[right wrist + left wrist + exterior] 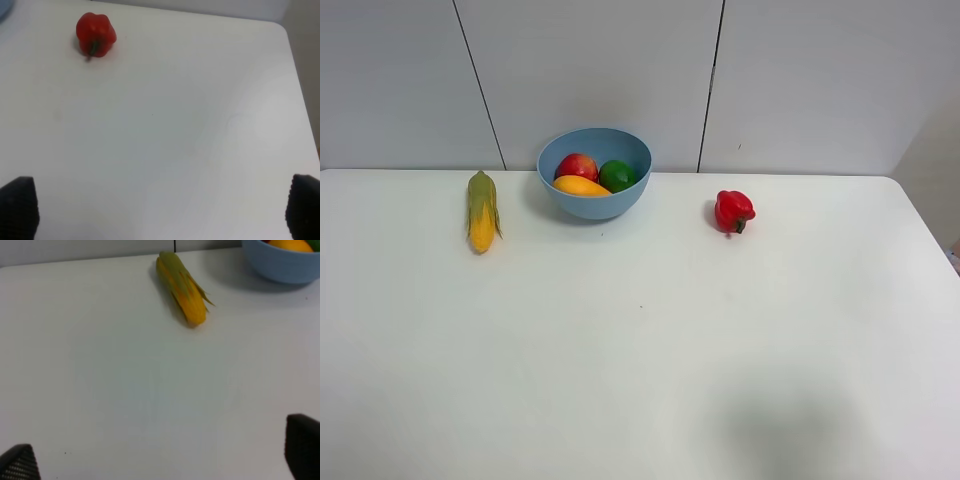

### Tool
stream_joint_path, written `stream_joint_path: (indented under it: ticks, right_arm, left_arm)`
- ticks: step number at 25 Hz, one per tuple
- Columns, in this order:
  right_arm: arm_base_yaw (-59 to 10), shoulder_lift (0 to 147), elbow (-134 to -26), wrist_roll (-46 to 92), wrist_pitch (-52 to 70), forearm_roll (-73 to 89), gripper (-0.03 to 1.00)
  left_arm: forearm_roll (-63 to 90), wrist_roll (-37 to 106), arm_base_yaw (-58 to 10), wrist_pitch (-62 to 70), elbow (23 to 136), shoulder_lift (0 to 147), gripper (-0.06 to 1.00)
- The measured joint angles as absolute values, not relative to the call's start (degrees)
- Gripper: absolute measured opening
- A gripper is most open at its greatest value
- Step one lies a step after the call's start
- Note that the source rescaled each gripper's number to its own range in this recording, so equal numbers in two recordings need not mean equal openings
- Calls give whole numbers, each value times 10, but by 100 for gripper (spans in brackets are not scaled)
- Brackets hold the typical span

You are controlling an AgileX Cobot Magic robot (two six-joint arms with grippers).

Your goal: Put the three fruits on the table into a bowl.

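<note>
Exterior high view, table (640, 380): you have a plain white top filling most of the picture, with a pale panelled wall behind it.
Bowl (594, 198): your light-blue bowl stands at the back of the table, near the wall, left of centre.
Corn cob (481, 211): it lies lengthwise to the left of the bowl, apart from it, husk end toward the wall.
Mango (580, 186): inside the bowl, at the front.
Pomegranate (577, 166): inside the bowl, back left, touching the mango.
Lime (617, 175): inside the bowl, back right, beside the pomegranate.
Bell pepper (733, 211): on the table to the right of the bowl, well apart.
Left gripper (160, 460): you see its two dark fingertips far apart over bare table, jaws wide, holding nothing.
Right gripper (160, 207): same for you here, tips spread wide, nothing between them.
</note>
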State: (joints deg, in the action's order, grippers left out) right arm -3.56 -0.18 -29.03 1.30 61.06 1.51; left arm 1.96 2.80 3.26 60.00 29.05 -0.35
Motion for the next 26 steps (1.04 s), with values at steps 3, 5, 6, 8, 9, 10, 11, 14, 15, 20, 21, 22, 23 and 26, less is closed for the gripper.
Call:
stream_joint_path:
  ticks: [3, 5, 6, 8, 9, 10, 11, 14, 15, 20, 21, 22, 23, 26]
  right_arm:
    - [-36, -2, -289, -9, 611, 0, 100]
    - [-36, -2, -289, -17, 611, 0, 100]
    - [-36, -2, -289, -17, 611, 0, 100]
    - [-36, -2, -289, -20, 611, -4, 100]
    - [-36, -2, -289, -21, 611, -4, 100]
    - [-36, -2, -289, -21, 611, -4, 100]
    - [-36, -2, -289, -21, 611, -4, 100]
    - [-36, -2, -289, -21, 611, -4, 100]
    - [-36, -2, -289, -21, 611, -4, 100]
    - [-36, -2, -289, -21, 611, -4, 100]
    - [-36, -2, -289, -21, 611, -4, 100]
    - [-36, -2, -289, -21, 611, -4, 100]
    - [-36, -2, -289, -21, 611, -4, 100]
    - [-36, -2, -289, -21, 611, -4, 100]
  left_arm:
    - [20, 28, 33, 600, 290, -4, 99]
    - [20, 28, 33, 600, 290, -4, 99]
    - [20, 28, 33, 600, 290, -4, 99]
    - [20, 28, 33, 600, 290, -4, 99]
    - [20, 28, 33, 600, 290, -4, 99]
    - [20, 28, 33, 600, 290, -4, 99]
    - [20, 28, 33, 600, 290, -4, 99]
    - [20, 28, 33, 600, 290, -4, 99]
    - [20, 28, 33, 600, 290, -4, 99]
    - [20, 28, 33, 600, 290, -4, 99]
    - [20, 28, 33, 600, 290, -4, 99]
    - [20, 28, 33, 600, 290, -4, 99]
    - [20, 28, 33, 600, 290, -4, 99]
    - [20, 28, 33, 600, 290, -4, 99]
